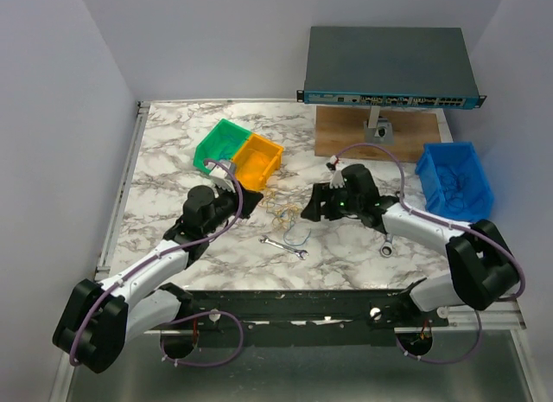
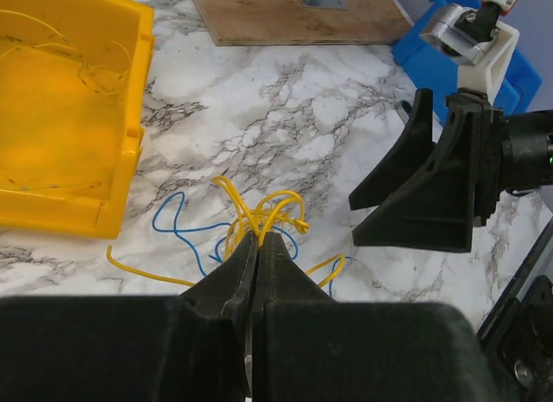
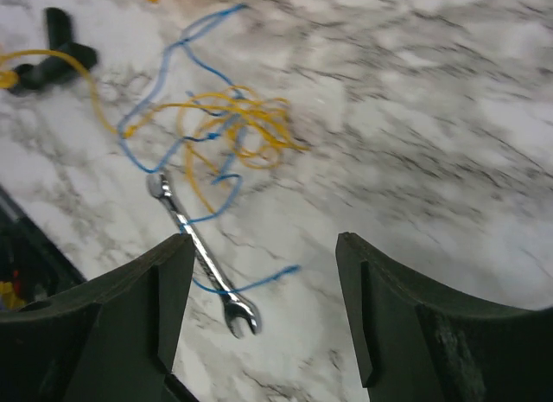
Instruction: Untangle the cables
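Note:
The cables (image 1: 285, 219) are a small tangle of thin yellow and blue wires on the marble table between the two arms. My left gripper (image 2: 257, 238) is shut on yellow strands at the near edge of the tangle (image 2: 263, 212); a blue wire (image 2: 177, 233) loops to its left. In the top view the left gripper (image 1: 256, 201) is at the tangle's left. My right gripper (image 3: 263, 264) is open and empty, hovering above the table right of the bunch (image 3: 225, 130). It shows in the top view (image 1: 313, 207) and as open black fingers (image 2: 423, 190) in the left wrist view.
A small wrench (image 1: 283, 247) lies by the wires, with a blue strand across it (image 3: 203, 255). A second wrench (image 1: 389, 244) lies under the right arm. Green (image 1: 220, 144), yellow (image 1: 257, 160) and blue (image 1: 455, 179) bins, a wooden board (image 1: 380, 134) and a network switch (image 1: 389, 67) stand behind.

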`<state>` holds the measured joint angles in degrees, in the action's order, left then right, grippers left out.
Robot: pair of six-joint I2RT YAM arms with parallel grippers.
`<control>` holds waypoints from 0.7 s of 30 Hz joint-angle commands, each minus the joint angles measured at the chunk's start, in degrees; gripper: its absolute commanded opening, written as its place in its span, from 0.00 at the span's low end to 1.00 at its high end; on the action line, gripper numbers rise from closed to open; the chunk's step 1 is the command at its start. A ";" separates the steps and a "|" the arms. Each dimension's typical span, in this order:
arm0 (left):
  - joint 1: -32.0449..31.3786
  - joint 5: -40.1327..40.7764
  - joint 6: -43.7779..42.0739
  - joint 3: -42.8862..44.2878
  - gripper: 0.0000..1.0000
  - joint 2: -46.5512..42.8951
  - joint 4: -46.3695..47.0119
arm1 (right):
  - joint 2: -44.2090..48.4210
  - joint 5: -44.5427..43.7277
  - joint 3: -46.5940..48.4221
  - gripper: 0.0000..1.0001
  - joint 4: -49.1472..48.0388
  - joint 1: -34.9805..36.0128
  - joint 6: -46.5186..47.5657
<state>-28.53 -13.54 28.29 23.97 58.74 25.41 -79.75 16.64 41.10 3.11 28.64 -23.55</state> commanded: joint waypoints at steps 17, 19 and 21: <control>-0.21 1.46 -1.14 0.81 0.00 1.28 -1.03 | -16.39 2.18 -3.10 0.64 -35.02 5.84 -6.03; -0.21 1.55 -1.18 0.81 0.00 1.37 -0.91 | -17.23 1.14 -2.93 0.61 -34.69 6.04 -6.03; -0.21 1.50 -1.14 0.96 0.00 1.76 -0.89 | -17.67 1.22 -3.41 0.52 -35.75 6.04 -6.42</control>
<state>-28.53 -13.21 28.18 23.97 59.90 24.05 -95.94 18.70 38.28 -29.02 34.13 -30.00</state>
